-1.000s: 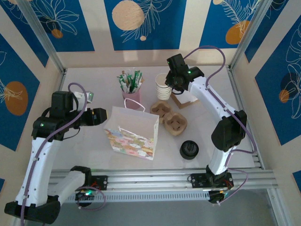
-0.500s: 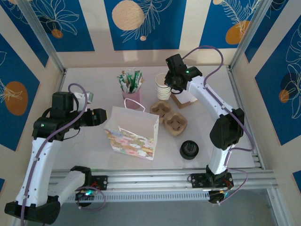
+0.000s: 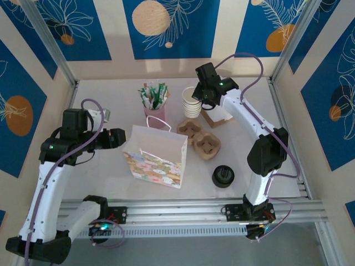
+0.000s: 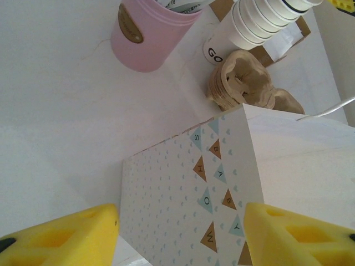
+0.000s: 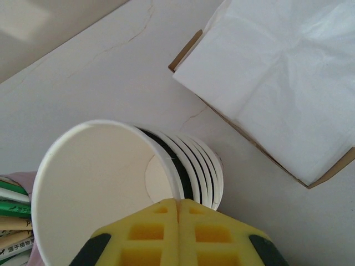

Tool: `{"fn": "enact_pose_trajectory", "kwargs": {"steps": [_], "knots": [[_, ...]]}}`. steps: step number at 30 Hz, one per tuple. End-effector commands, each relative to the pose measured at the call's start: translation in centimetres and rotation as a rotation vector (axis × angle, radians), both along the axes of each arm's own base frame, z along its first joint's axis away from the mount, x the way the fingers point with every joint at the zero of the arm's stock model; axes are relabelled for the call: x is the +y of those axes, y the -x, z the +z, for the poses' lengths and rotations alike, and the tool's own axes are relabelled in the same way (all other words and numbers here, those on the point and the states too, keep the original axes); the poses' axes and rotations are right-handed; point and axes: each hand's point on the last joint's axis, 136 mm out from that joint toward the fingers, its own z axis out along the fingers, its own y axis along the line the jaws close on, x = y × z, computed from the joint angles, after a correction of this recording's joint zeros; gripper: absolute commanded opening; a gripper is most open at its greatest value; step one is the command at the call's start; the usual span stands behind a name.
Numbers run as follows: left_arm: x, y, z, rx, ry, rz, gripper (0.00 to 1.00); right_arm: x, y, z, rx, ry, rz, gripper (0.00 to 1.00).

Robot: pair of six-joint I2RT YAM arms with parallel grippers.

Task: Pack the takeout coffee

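Top external view: a paper bag (image 3: 155,158) stands in the middle of the tabletop (image 3: 100,183). A stack of cups (image 3: 192,105) stands at the back, well apart from the bag.
Coffee cup: the cup to pack is the top cup (image 5: 94,183) of that stack. It tips a little to one side and has no lid on.
Right jaws: shut tight at the rim of the top cup. One pad (image 5: 133,233) is inside the cup and the other is outside. The pads hide the rim, so I think they pinch the cup wall, but I cannot be sure.
Left jaws: open about half way. The bag (image 4: 188,210) stands beyond the two yellow pads (image 4: 61,238), with nothing between them.
Black lid: the black lid (image 3: 223,176) lies on the tabletop near the front, to the right of the bag.
Other things: two brown cup trays (image 3: 199,138) lie between the bag and the stack. A pink pot of sticks (image 3: 155,111) stands behind the bag.
Done: the bag stands ready with an arm beside it.
Left to do: almost all of it. The cup has to come off the stack, get the lid, and go into the bag.
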Motion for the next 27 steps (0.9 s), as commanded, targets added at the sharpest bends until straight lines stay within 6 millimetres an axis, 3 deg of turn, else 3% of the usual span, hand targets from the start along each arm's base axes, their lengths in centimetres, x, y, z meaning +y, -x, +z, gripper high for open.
{"fn": "enact_pose_trajectory", "kwargs": {"steps": [1,9,15,20,27], "knots": [[0.2,-0.1,-0.3,-0.019,-0.035,-0.012,0.62,0.1,-0.5,1.7,-0.035,-0.005,-0.001,0.05],[0.9,-0.3,0.8,-0.060,-0.060,0.021,0.64,0.2,-0.3,4.5,-0.063,-0.016,0.040,0.00],[1.7,-0.2,2.3,-0.119,-0.079,0.057,0.66,0.7,1.0,9.0,-0.146,-0.068,0.118,0.00],[2.7,-0.2,3.5,-0.179,-0.111,0.102,0.69,0.6,3.4,13.2,-0.226,-0.122,0.181,0.00],[3.8,0.1,4.3,-0.224,-0.117,0.175,0.71,-2.4,8.2,17.3,-0.296,-0.100,0.180,0.00]]}}
